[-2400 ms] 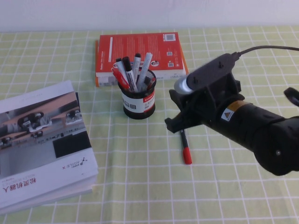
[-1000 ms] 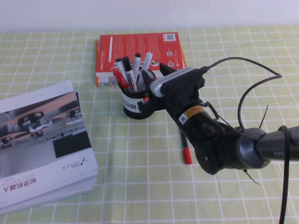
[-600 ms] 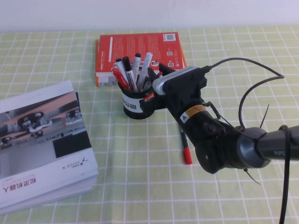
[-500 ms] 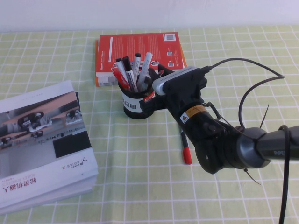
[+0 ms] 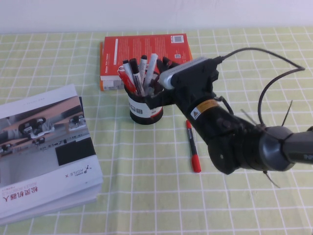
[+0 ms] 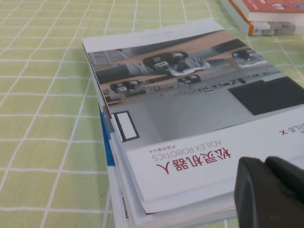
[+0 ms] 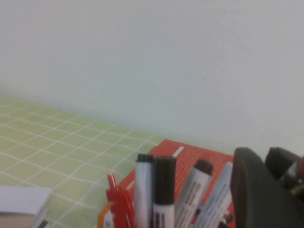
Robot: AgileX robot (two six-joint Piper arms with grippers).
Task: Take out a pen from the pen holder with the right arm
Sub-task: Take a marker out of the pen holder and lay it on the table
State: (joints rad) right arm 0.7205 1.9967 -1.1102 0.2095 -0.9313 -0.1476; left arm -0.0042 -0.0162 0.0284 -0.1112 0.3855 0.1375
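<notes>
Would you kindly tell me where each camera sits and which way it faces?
High view: raised on the robot's side, angled down at the table; shows the right arm, right gripper at the pen holder, jaws shut.
Left wrist view: on the left arm, looking across the booklet stack; left gripper above its edge.
Right wrist view: on the right arm, looking past the pens to the wall; right gripper beside them.
Shared: the red book shows in all three.

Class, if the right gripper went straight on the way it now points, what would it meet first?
Probably the pens in the holder; right gripper sits at its rim, depth unclear. Left gripper hangs over the booklets.
</notes>
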